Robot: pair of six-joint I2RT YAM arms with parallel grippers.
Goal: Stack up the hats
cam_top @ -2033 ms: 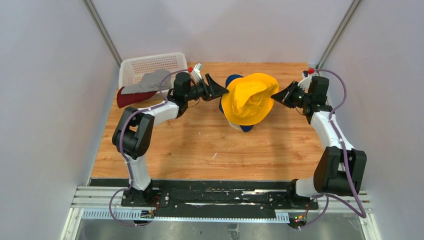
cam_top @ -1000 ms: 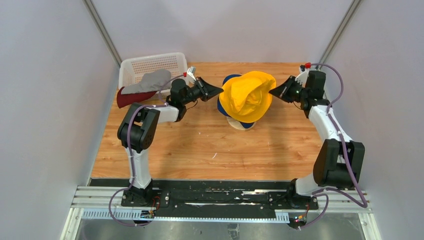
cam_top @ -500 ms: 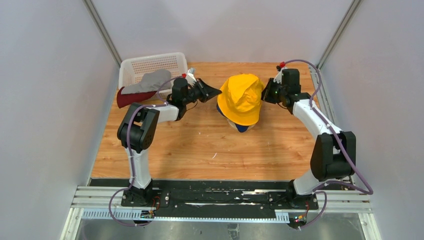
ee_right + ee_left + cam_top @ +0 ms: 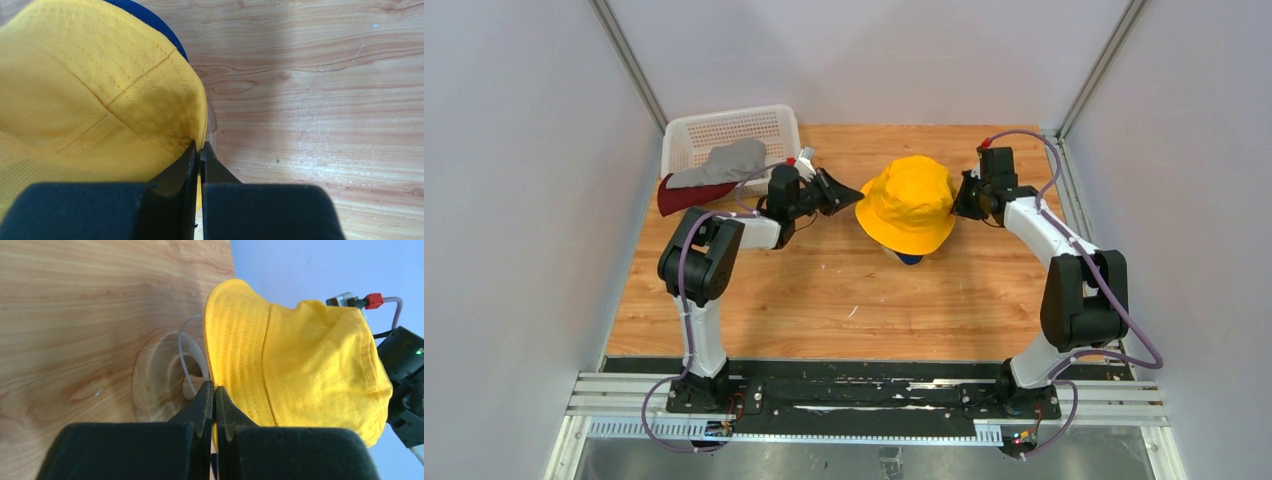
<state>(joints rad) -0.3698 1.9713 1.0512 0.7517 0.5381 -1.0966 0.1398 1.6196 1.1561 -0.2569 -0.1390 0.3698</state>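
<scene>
A yellow hat [image 4: 909,203] sits crown-up over a navy hat [image 4: 908,259], of which only a sliver shows at the near edge. My left gripper [image 4: 856,197] is shut on the yellow brim's left side. My right gripper [image 4: 959,200] is shut on its right side. In the left wrist view my left gripper [image 4: 214,387] pinches the brim of the yellow hat [image 4: 300,365], with the clear plastic stand [image 4: 160,385] beneath. The right wrist view has my right gripper [image 4: 200,147] pinching the yellow hat [image 4: 100,100], with the navy hat [image 4: 155,25] behind. A grey hat [image 4: 724,162] and a dark red hat [image 4: 686,195] lie at the left.
A white perforated basket [image 4: 724,128] stands at the back left corner, with the grey and dark red hats draped over its front edge. Grey walls close in both sides. The wooden tabletop [image 4: 844,300] lies bare in front of the hats.
Both grippers have moved down with the yellow hat. It was stretched wide and crumpled before; now it sits rounded over the navy hat, covering nearly all of it.
</scene>
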